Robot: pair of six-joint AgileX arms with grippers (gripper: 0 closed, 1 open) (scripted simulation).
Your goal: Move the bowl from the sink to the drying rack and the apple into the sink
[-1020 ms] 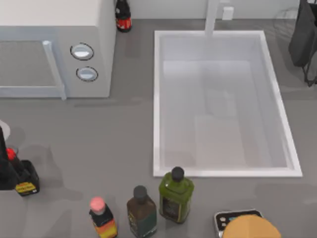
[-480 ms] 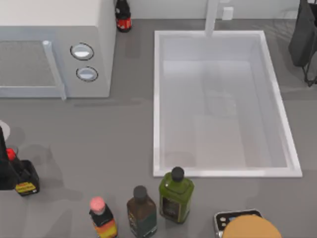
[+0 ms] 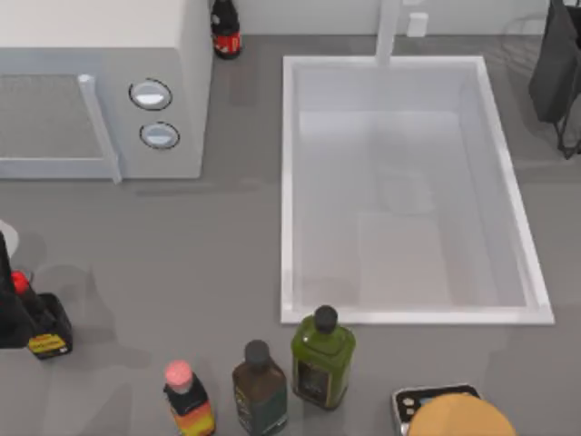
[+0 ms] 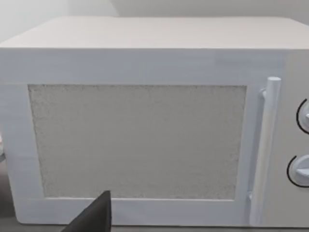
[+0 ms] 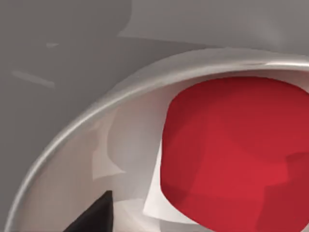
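The white sink (image 3: 289,182) lies right of the table's middle, its basin bare, with the faucet post (image 3: 388,32) at its back rim. The red apple (image 5: 236,154) rests in a glossy pale dish (image 5: 96,116), right under my right wrist camera. One dark fingertip (image 5: 96,215) of the right gripper shows at that picture's edge. My right arm (image 3: 556,73) hangs at the back right corner of the table. My left arm (image 3: 7,304) stays at the left edge, its wrist camera facing the microwave door (image 4: 137,140). The bowl is out of view.
A white microwave (image 3: 100,91) fills the back left, with a dark bottle (image 3: 225,32) beside it. Three bottles (image 3: 322,359) stand along the front edge, and a red-capped bottle (image 3: 41,331) stands beside the left arm. A tan round object on a small scale (image 3: 449,413) sits front right.
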